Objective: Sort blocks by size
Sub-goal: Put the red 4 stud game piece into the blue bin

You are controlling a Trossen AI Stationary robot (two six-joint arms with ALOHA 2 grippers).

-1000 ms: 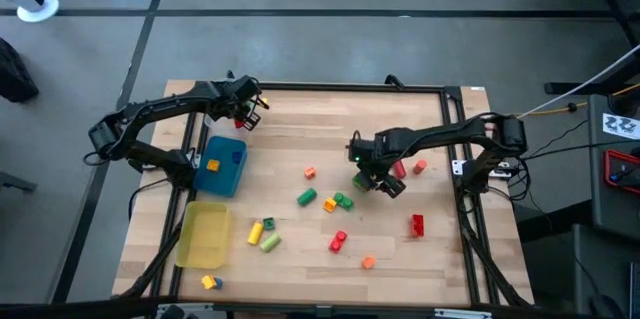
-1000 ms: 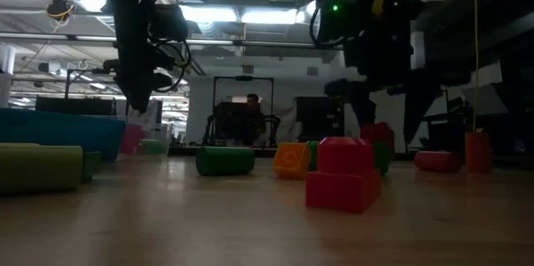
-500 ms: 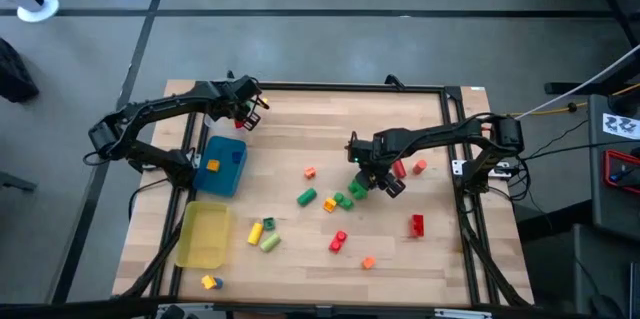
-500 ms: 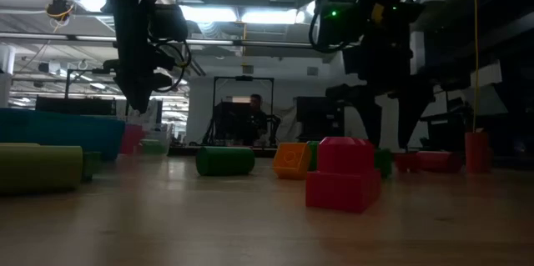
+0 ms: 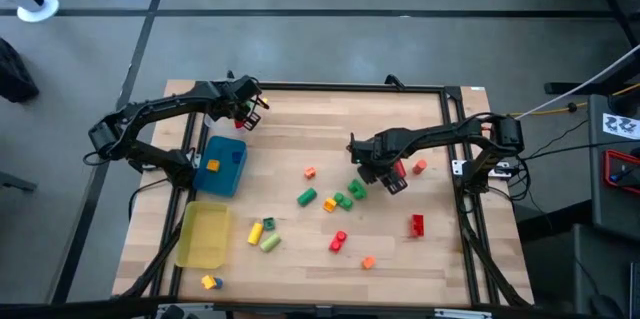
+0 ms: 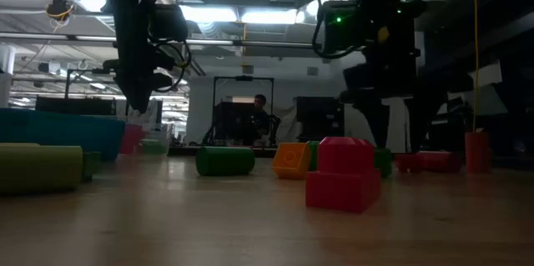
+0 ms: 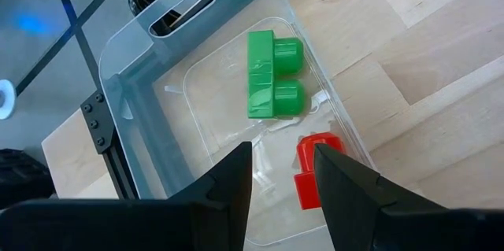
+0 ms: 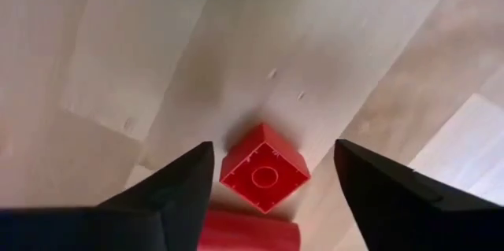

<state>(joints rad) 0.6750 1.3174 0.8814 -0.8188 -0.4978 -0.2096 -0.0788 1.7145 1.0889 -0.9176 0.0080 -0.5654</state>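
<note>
On the wooden surface, ringed by a dark frame, two dark arms reach in from either side. Left arm stretches to the far-left corner, its left gripper hanging over a clear tray; jaws apart, holding nothing. Inside that tray lie a green two-stud brick and a red block, apart from each other. Right arm comes in from the right, right gripper low at mid-surface, jaws wide apart on either side of a small red cube, not touching it; a red cylinder lies just beside the cube. Blue tray at left holds an orange block; yellow tray sits nearer, same side. Blocks lie scattered mid-surface: green cylinder, green pieces, red brick, yellow-green pair, small orange pieces. Low view shows a red brick nearest, with a person in the room behind.
</note>
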